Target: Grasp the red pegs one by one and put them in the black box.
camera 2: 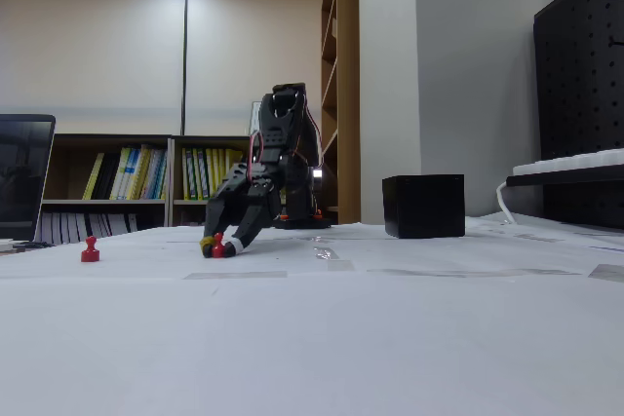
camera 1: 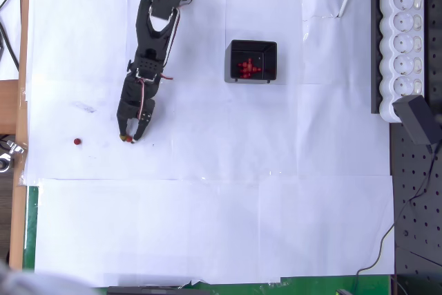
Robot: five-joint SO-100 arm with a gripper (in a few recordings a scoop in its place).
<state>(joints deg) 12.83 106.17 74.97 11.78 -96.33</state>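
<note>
My gripper (camera 1: pixel 129 137) is down at the white paper on the left side of the overhead view. Its jaws stand slightly apart around one red peg (camera 2: pixel 218 248), which rests on the table between the fingertips. Whether the fingers touch that peg is unclear. Another red peg (camera 1: pixel 77 141) stands alone to the left of the gripper, also visible in the fixed view as the left-hand peg (camera 2: pixel 90 250). The black box (camera 1: pixel 272 56) sits right of the arm and holds several red pegs (camera 1: pixel 248 68). In the fixed view the box (camera 2: pixel 423 206) is right of the arm and hides its contents.
A white power strip (camera 1: pixel 404 32) with a cable lies along the right edge, with a black pegboard (camera 1: pixel 418 198) below it. The table's left edge (camera 1: pixel 21 101) is close to the lone peg. White paper (camera 1: pixel 207 226) covers the table.
</note>
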